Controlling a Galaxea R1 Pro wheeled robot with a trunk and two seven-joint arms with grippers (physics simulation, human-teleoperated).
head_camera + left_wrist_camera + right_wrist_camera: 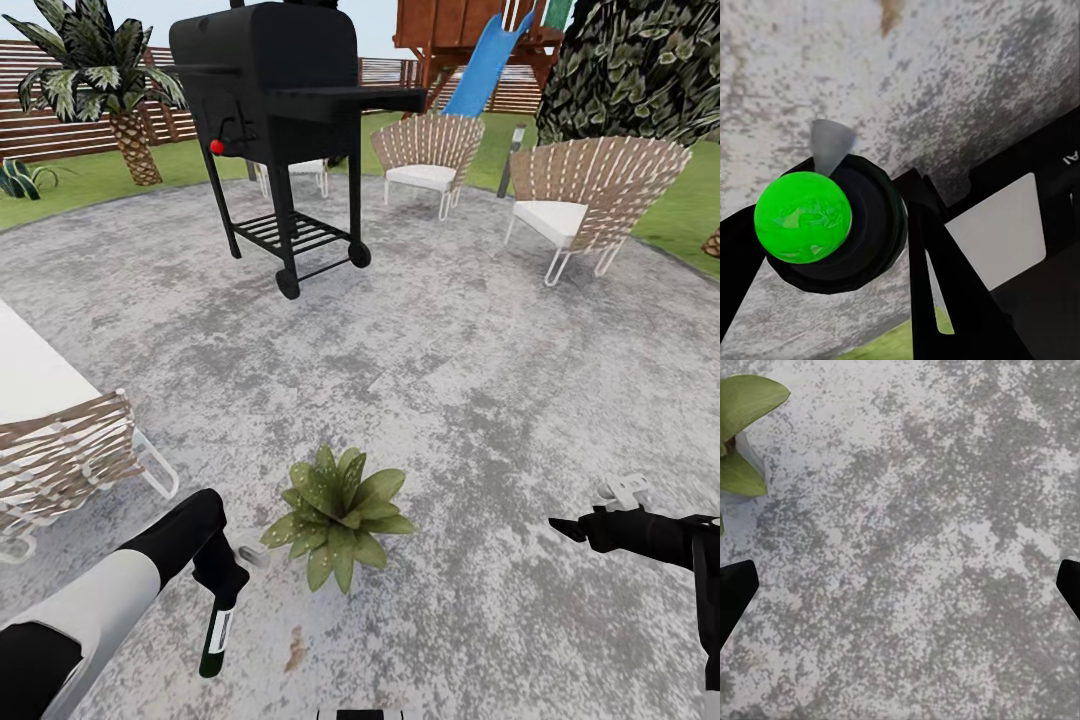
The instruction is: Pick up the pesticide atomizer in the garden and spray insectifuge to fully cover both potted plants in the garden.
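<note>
One potted plant (pixel 340 515), a low rosette of pointed green leaves, sits on the grey paving just ahead of me. To its left my left gripper (pixel 222 583) is shut on the pesticide atomizer (pixel 215 637), a dark green bottle with a white label that hangs pointing down. The left wrist view looks along the atomizer (pixel 802 216) end-on, showing a bright green round end in a black collar between the dark fingers (pixel 937 255). Right of the plant my right gripper (pixel 565 528) is open and holds nothing. Its fingertips (pixel 735 592) stand wide apart over bare paving, with the plant's leaves (pixel 742 405) at the frame's corner.
A black grill (pixel 280 90) on wheels stands ahead. Two wicker chairs (pixel 430 160) (pixel 590 195) are to its right and a wicker lounger (pixel 50 420) sits close on my left. On the lawn are a palm (pixel 110 80), a low leafy plant (pixel 25 178), a blue slide (pixel 490 60) and a dark bush (pixel 640 60).
</note>
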